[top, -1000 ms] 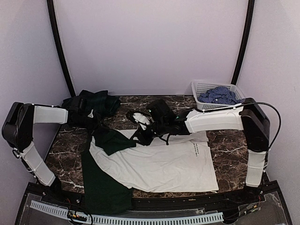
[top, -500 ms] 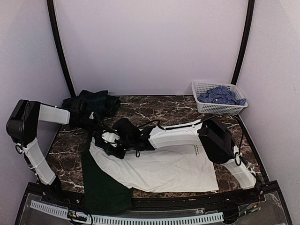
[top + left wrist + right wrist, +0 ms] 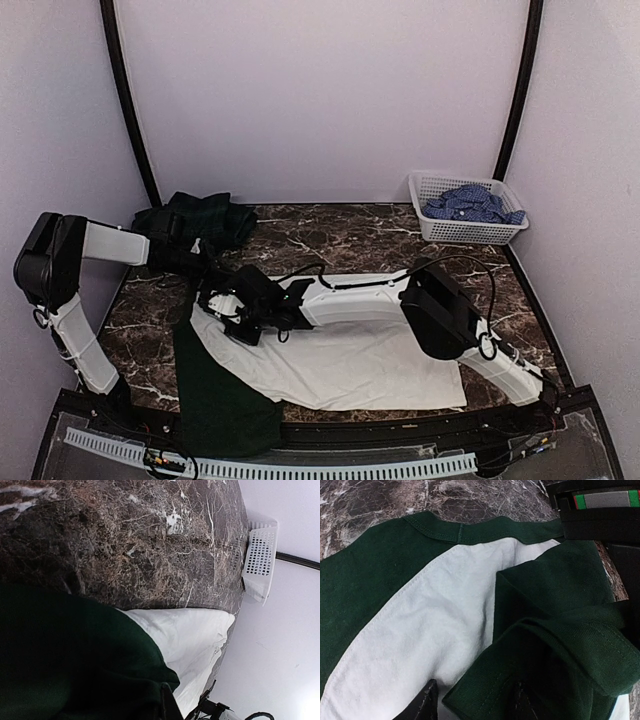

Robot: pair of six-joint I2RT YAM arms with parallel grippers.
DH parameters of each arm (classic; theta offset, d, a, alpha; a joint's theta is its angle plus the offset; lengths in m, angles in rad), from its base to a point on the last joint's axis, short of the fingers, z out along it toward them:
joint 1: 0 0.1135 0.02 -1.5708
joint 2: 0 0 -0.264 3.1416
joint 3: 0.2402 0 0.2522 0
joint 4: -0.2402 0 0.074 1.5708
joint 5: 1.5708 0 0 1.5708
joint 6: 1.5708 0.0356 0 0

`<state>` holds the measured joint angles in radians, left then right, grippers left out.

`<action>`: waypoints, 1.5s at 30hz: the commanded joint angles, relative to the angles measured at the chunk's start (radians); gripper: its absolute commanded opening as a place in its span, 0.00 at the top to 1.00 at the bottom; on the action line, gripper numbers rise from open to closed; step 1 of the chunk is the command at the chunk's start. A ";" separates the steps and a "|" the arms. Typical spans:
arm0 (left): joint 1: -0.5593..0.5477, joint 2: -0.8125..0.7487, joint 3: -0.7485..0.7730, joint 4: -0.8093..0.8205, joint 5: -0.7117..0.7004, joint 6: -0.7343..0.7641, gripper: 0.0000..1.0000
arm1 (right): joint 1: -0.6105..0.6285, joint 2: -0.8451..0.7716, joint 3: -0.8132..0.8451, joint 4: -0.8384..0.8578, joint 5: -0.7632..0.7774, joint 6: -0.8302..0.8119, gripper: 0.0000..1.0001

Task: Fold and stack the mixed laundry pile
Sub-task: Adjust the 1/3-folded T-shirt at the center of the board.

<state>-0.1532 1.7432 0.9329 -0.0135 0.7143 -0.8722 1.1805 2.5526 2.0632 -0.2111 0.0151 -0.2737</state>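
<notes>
A white garment [image 3: 350,350] with dark green sleeves lies spread on the marble table [image 3: 330,235]. One green sleeve [image 3: 215,400] hangs over the front edge. My right gripper [image 3: 222,305] reaches far left over the garment's shoulder. In the right wrist view it [image 3: 474,702] is open, with a folded green sleeve cuff [image 3: 555,640] between its fingers on the white body [image 3: 420,630]. My left gripper [image 3: 195,268] sits at the garment's back-left corner, and its wrist view [image 3: 160,705] shows bunched green cloth [image 3: 75,660] in it. A dark green plaid garment [image 3: 205,215] lies at the back left.
A white lattice basket [image 3: 430,185] at the back right corner holds the blue-and-white check shirt [image 3: 465,203]. It also shows in the left wrist view [image 3: 260,560]. My right arm's white link [image 3: 350,290] stretches across the garment's upper edge. Dark poles stand at both back corners.
My right gripper has swung left from the garment's middle collar area to the folded green sleeve by the left shoulder. The left gripper has barely moved.
</notes>
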 commanded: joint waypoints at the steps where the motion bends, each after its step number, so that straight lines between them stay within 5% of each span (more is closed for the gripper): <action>1: 0.007 0.006 -0.017 0.038 0.014 0.000 0.99 | 0.017 0.037 0.051 -0.036 0.105 -0.026 0.56; 14: 0.007 -0.087 -0.009 -0.028 -0.027 0.009 1.00 | 0.024 -0.189 -0.143 0.021 0.145 -0.046 1.00; 35: 0.004 -0.656 -0.349 -0.438 -0.128 0.100 1.00 | 0.027 -0.442 -0.525 0.092 -0.066 0.024 1.00; 45: -0.049 -0.787 -0.361 -0.601 -0.153 0.052 1.00 | 0.023 -0.543 -0.648 0.079 -0.214 0.048 1.00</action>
<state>-0.1791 1.0153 0.5762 -0.4969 0.5846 -0.7994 1.1980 2.0663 1.4536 -0.1497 -0.1116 -0.2485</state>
